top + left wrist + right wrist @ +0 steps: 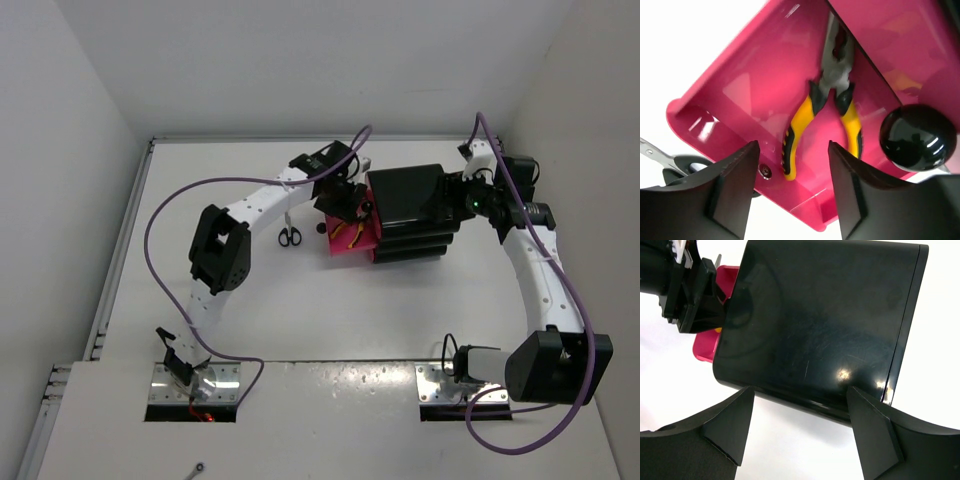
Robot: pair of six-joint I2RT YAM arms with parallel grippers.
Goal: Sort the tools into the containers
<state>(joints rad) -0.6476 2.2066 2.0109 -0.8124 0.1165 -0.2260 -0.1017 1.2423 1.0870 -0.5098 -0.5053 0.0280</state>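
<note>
Here's the left arm (255, 207), stretched far forward with its elbow bent and wrist angled in toward the middle. The left gripper (792, 150) tips downward, jaws apart, nothing pinched between them. Opposite, the right arm (540, 280) runs forward and hooks inward, the right gripper (800, 392) spread wide, both black fingers (725, 430) plainly showing.

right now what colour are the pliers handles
The pliers are yellow-handled with black edging, best seen in the left wrist view.

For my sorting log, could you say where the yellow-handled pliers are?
In the top view, the pliers lie inside the open pink drawer left of the black box, under the left gripper.
</note>
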